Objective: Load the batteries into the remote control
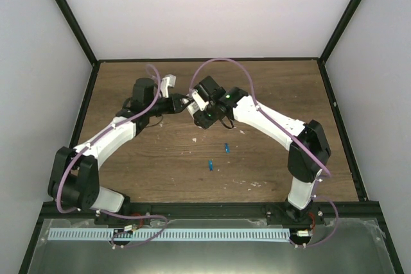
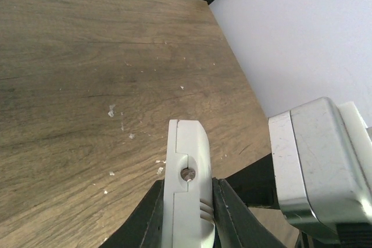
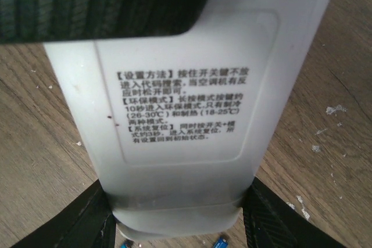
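The remote control (image 3: 186, 114) is a white handset held off the table between both grippers. The right wrist view shows its back, with a printed label. My right gripper (image 3: 180, 225) is shut on its lower end. In the left wrist view the remote (image 2: 186, 149) shows edge-on, and my left gripper (image 2: 187, 201) is shut on it. In the top view the grippers, left (image 1: 183, 102) and right (image 1: 200, 108), meet at mid-table. The two blue batteries (image 1: 227, 147) (image 1: 210, 165) lie on the wood nearer the arms. Both batteries peek out below the remote.
The wooden table (image 1: 276, 88) is framed by black rails and white walls. Small white flecks (image 2: 111, 110) are scattered over it. A silver and white block of the right arm (image 2: 319, 172) sits close beside the left gripper.
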Available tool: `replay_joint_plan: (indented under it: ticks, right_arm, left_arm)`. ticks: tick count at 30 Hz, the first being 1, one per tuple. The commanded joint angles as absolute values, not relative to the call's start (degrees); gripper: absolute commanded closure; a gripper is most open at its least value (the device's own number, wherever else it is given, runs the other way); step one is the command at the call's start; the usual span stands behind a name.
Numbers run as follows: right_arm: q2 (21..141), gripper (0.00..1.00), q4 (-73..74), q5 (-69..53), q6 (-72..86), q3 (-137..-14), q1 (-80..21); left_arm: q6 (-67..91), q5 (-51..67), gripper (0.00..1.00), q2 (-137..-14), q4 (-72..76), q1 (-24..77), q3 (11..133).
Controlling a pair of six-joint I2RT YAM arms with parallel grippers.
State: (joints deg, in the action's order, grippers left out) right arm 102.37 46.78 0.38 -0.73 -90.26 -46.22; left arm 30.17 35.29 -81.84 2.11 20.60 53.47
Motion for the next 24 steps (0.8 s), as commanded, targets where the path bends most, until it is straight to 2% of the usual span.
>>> replay_joint_plan:
  ticks: [1, 12, 17, 24]
  right_arm:
    - [101.4, 0.54, 45.9, 1.0, -2.8, -91.0, -46.8]
    - [100.9, 0.53, 46.0, -0.7, -3.4, -89.2, -46.7]
    - [101.3, 0.49, 47.0, -1.8, -3.8, -88.9, -46.8]
    - [101.8, 0.5, 47.6, -2.0, -4.2, -87.4, -46.8]
  left_arm:
    - [28.6, 36.6, 0.93, -83.1, 1.6, 19.9, 54.1]
    - [28.7, 38.1, 1.0, -83.6, 2.3, 17.5, 54.1]
    - [28.7, 37.6, 1.0, -83.7, 2.6, 16.9, 53.6]
    - [28.3, 37.4, 1.0, -83.9, 2.8, 15.3, 53.4]
